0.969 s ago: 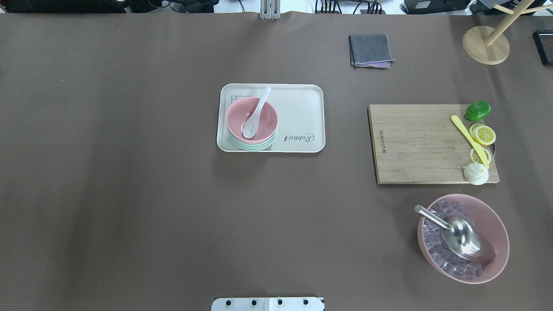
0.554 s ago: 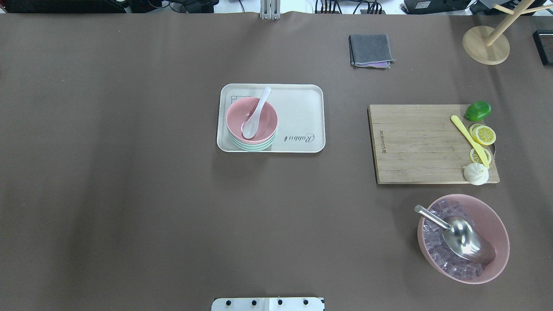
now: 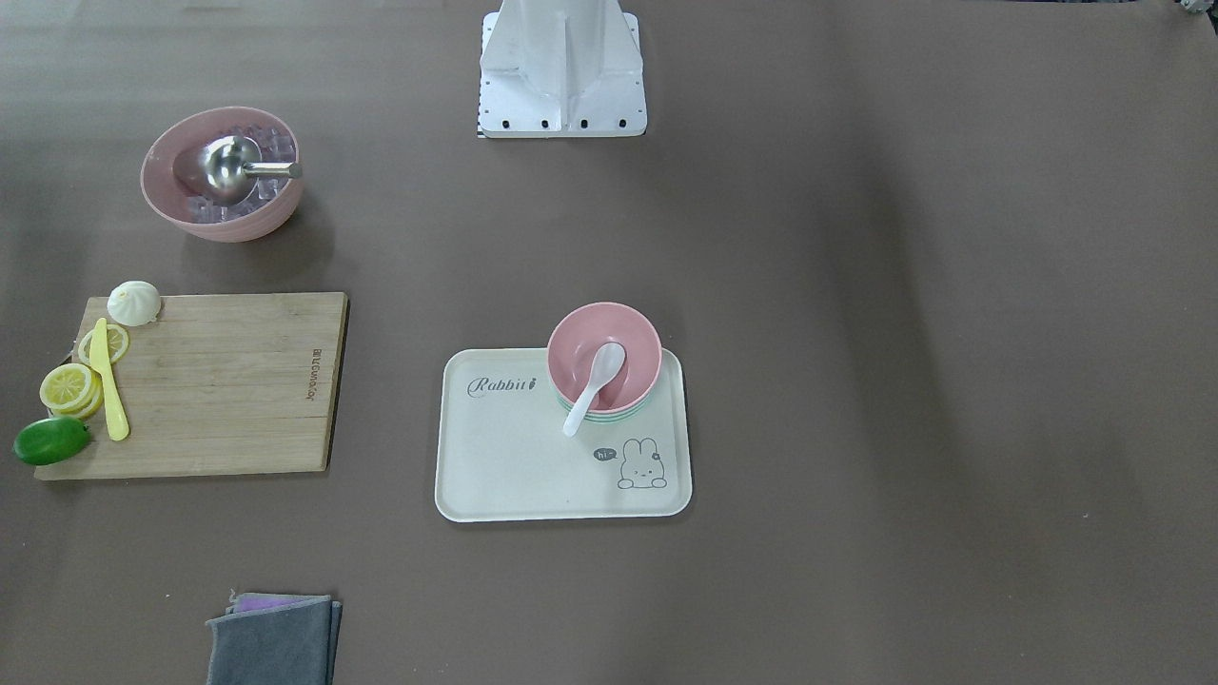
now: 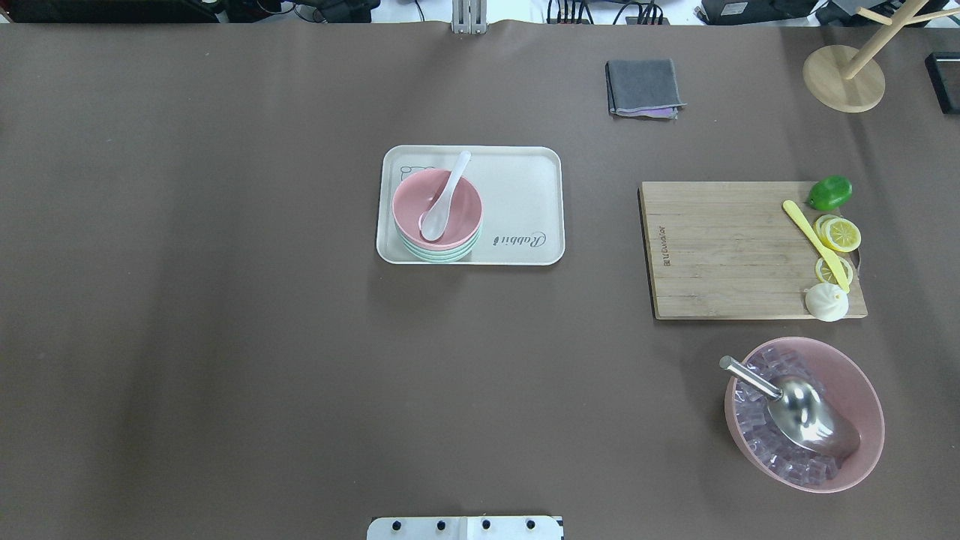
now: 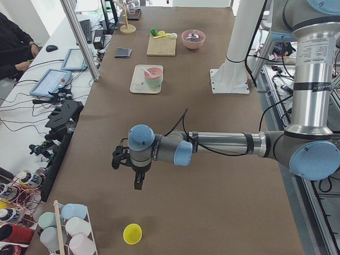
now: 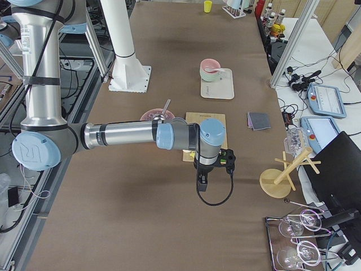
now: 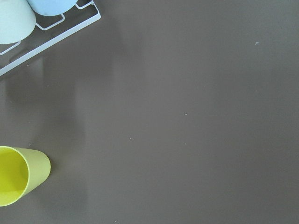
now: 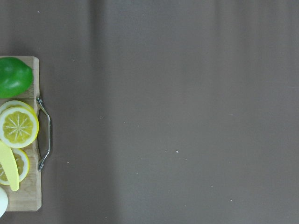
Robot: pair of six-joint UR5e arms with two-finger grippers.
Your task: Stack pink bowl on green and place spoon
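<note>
Far from left gripper (image 5: 137,184) and right gripper (image 6: 201,184) (spread or not, I cannot tell), spoon (image 4: 448,191) is overhanging pink bowl (image 4: 463,211), risking tipping out.

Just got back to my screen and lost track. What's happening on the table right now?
Nothing is being handled. The pink bowl sits stacked on the green bowl on the tray, with the spoon inside it, handle over the rim. The left pincer hangs near a yellow cup, the right pincer beside the cutting board. I cannot tell if either is open.
</note>
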